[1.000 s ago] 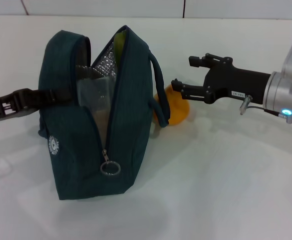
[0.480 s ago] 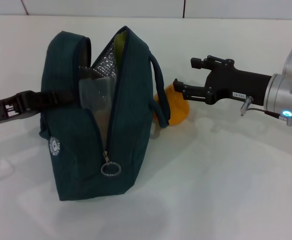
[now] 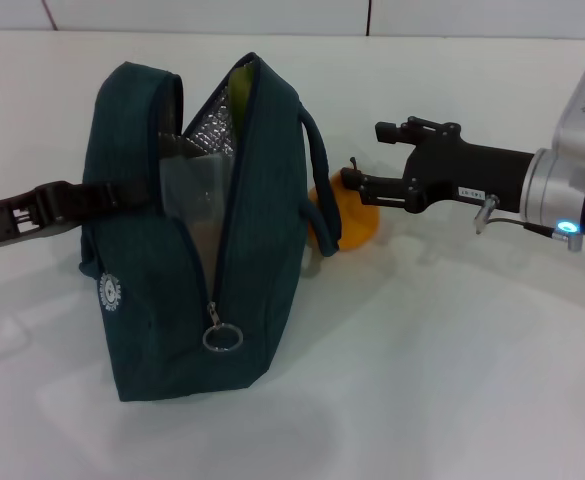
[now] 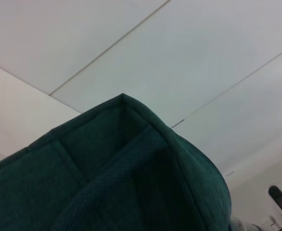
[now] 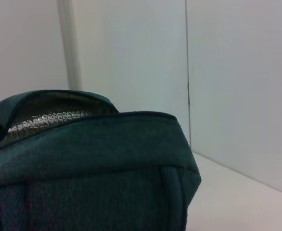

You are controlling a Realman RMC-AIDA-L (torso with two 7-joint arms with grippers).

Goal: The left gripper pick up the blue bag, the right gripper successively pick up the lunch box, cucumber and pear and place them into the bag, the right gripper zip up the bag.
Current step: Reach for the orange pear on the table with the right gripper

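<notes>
Since a second ago: right gripper (image 3: 364,160) hardly moved, lower finger still over the pear's top by the stem; bag and left arm unchanged.

Head view. Blue bag (image 3: 197,230) upright on the white table (image 3: 452,360), zipper undone, mouth gaping upward. Inside: silver foil lining (image 3: 212,125), the clear lunch box (image 3: 187,205) standing on edge, and a strip of yellow-green at the very top of the opening, too little showing to name. Zipper stopped low on the near end, metal ring pull (image 3: 221,338) hanging there. Pear outside, on the table just beside the bag's right side, partly hidden behind the right loop handle (image 3: 320,185). Left gripper (image 3: 84,196) reaching in level from the left edge, clenched on the left edge of the blue bag's opening. Right gripper stretched out horizontally from the right, fingers spread apart and empty, blue light glowing on the silver wrist (image 3: 570,190). Small white round logo (image 3: 108,290) on the bag's near left side, design not readable; a small white label on the right claw's black block, text too small to read.

Left wrist view. Only teal fabric of the bag filling the lower part, pale wall panels behind.

Right wrist view. Top of the bag seen side-on, foil lining glinting in the open mouth, a handle running down the near face; wall behind.
</notes>
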